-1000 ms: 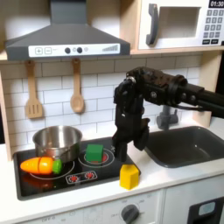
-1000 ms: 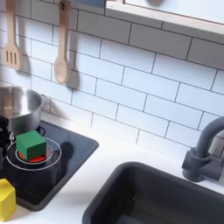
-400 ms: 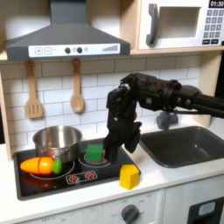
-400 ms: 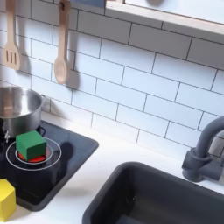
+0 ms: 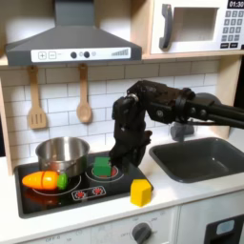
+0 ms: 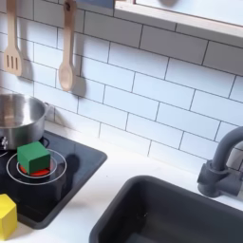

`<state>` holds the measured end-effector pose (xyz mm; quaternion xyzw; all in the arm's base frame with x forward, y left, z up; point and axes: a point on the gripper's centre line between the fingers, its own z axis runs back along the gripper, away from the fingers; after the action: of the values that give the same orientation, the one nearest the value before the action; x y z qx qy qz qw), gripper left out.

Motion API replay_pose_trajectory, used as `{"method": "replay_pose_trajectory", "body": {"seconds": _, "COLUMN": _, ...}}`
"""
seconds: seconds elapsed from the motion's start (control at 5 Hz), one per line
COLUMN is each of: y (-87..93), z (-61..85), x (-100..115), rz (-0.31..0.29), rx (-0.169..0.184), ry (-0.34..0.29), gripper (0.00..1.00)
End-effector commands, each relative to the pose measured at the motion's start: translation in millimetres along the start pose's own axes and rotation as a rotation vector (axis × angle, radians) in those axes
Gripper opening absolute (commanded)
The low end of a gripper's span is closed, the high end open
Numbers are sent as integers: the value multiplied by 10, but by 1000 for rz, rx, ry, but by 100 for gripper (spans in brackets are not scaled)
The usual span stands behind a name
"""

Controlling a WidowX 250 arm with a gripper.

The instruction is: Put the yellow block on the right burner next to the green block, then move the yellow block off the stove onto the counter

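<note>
Yellow block [image 5: 141,193] sits on the counter [image 5: 191,195] – gripper [image 5: 124,162] by the green block (jaw state unclear) – beside the stove [image 5: 86,191]

Steel pot [image 5: 62,152] stands at the far left of the scene in the first exterior view; its rim [image 6: 19,112] also shows at the second exterior view's left edge. Toy carrot [image 5: 45,179], orange with a green end, lies just near of the pot. Two wooden utensils hang on the white tiled wall: a slotted spatula [image 5: 36,99] to the left and a spoon [image 5: 84,95] to its right, seen in both exterior views. Grey range hood [image 5: 72,40] sits above them. Microwave [image 5: 198,26] is mounted at upper right. Dark sink basin [image 5: 204,157] lies at right, with a grey faucet [image 6: 220,166] at its far side.
</note>
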<state>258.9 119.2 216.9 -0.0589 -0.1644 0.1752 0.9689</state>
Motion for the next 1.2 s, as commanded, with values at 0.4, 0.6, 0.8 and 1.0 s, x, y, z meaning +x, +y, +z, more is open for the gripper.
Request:
{"method": "replay_pose_trajectory", "body": {"seconds": 0.4, "y": -34, "z": 84, "x": 263, "rz": -8, "rx": -32, "ry": -103, "gripper": 0}}
{"method": "replay_pose_trajectory", "body": {"seconds": 0.6, "y": -3, "z": 113, "x": 392, "rz": 10, "rx": -30, "ry": -138, "gripper": 0}}
{"method": "replay_pose_trajectory", "body": {"seconds": 0.8, "y": -5, "z": 128, "x": 493, "rz": 24, "rx": -38, "ry": -158, "gripper": 0}}
{"method": "replay_pose_trajectory", "body": {"seconds": 1.0, "y": -23, "z": 134, "x": 545, "rz": 24, "rx": -55, "ry": -156, "gripper": 0}}
